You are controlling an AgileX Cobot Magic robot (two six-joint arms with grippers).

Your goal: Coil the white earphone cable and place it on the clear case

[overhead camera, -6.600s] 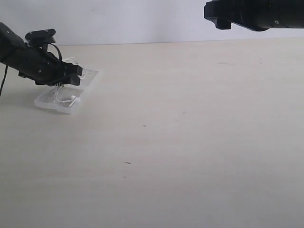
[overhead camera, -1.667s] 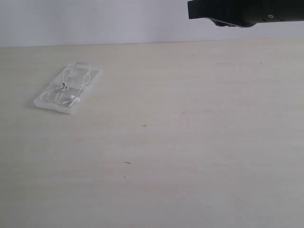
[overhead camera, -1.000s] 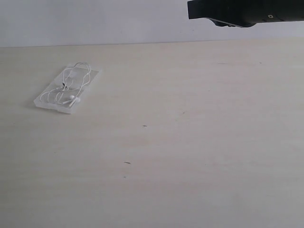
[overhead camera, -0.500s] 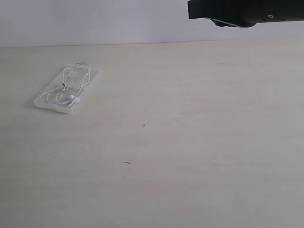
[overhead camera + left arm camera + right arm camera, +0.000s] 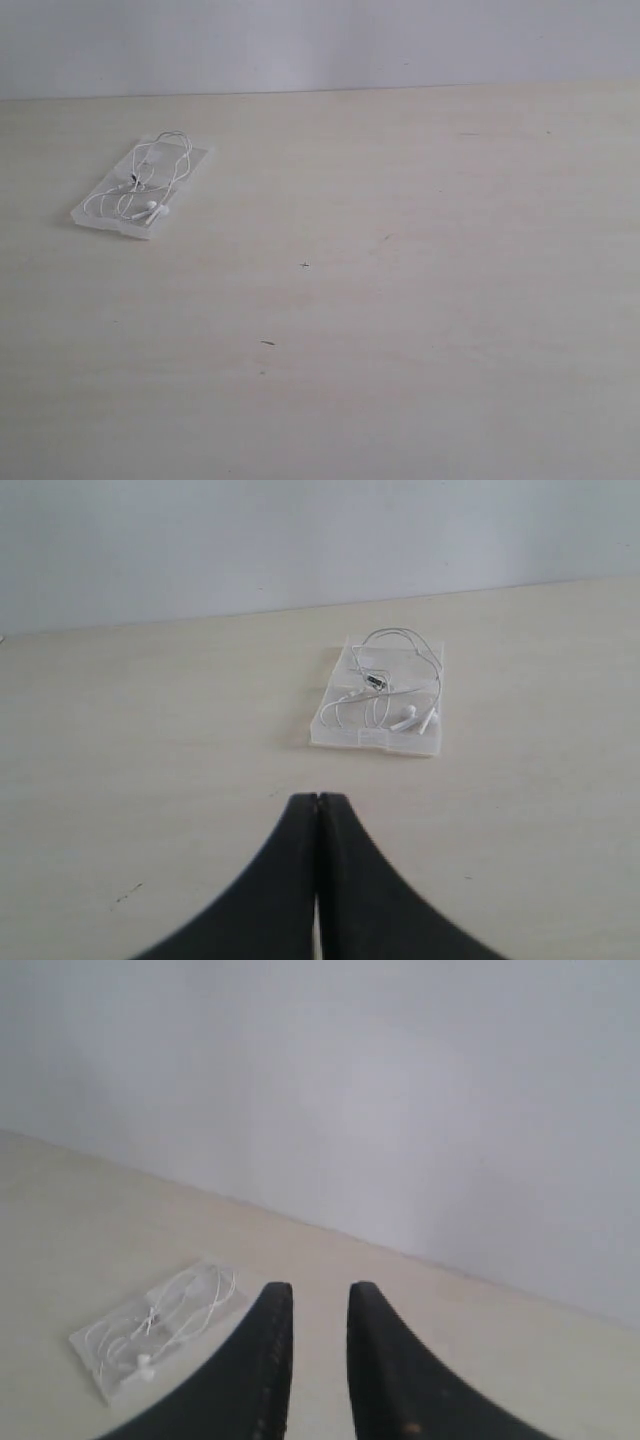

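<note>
While the left gripper (image 5: 317, 800) hangs with its jaws pressed fully together and nothing between them, the right gripper (image 5: 320, 1292) shows a narrow gap between its jaws, and that gap is bare too. Neither pair touches anything.

Ahead of the left jaws and apart from their tips, the clear case (image 5: 348, 736) lies flat on the pale surface (image 5: 150, 730). The white earphone cable (image 5: 380, 680) rests on top of it in loose, uneven loops. The two earbuds (image 5: 405, 721) lie side by side near one short end of the case, and one loop reaches to or just past the opposite short end. From the right wrist, the same case and cable appear farther off, well apart from those jaws, with the grey wall (image 5: 400, 1090) behind.

In the exterior view the case sits on the left part of the surface, toward its far edge.

Half a second ago the dark body of the right arm filled the upper right corner of the exterior view; now it has gone from that view. Several seconds back the left gripper was down over the case among the loops; it is now clear of it. Case and cable lie as they did over the last two seconds.
</note>
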